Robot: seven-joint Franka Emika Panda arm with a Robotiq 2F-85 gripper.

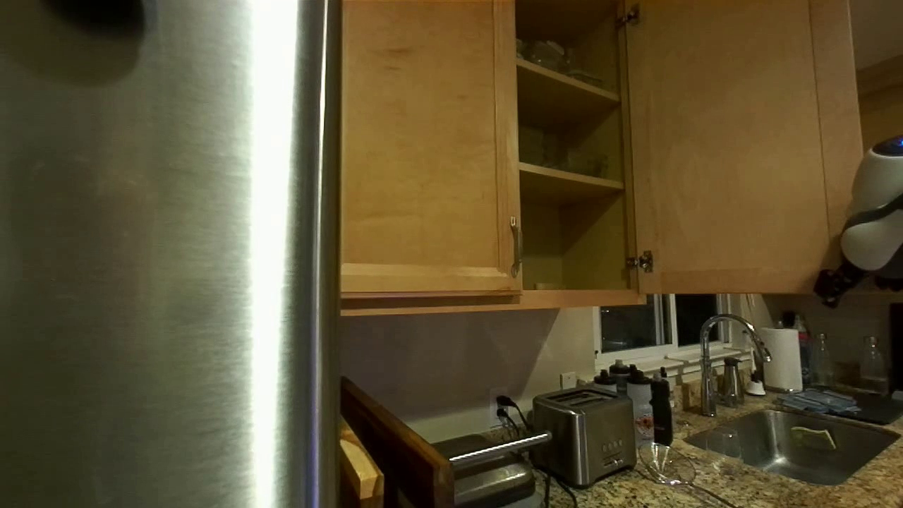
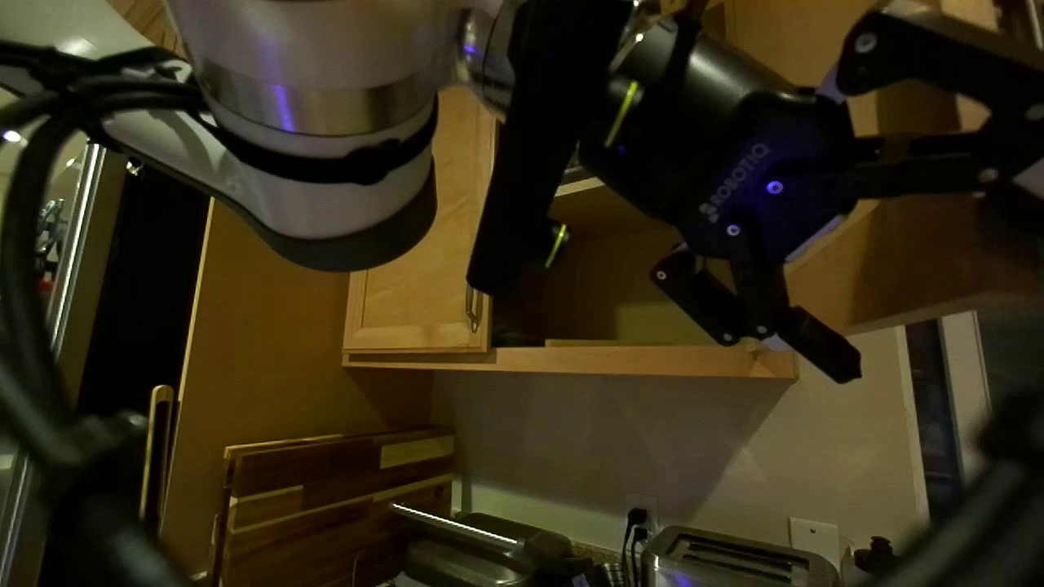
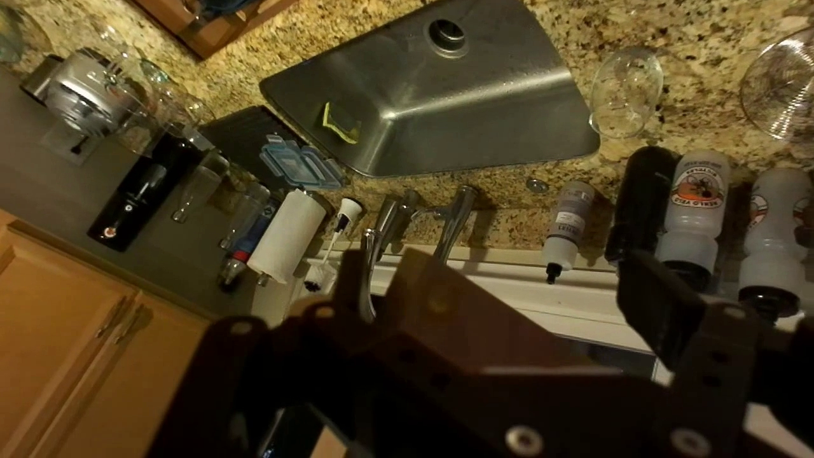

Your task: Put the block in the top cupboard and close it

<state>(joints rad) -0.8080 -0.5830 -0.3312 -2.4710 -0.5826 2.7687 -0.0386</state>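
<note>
One pale block lies at the bottom inside the top cupboard, maybe just where it should stay, and the gripper is by the open door with its fingers spread wide, most likely so it can push that door shut.

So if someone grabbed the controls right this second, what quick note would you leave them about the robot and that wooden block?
Gripper: open, not holding the block, close to the free edge of the swung-open door; whether it touches that door, I can't tell.
Block: a pale bar lying on the floor of the top cupboard, near the front.
Done: the block is inside.
Left: closing the door, probably by pushing from its free edge; check that the block doesn't catch.
</note>
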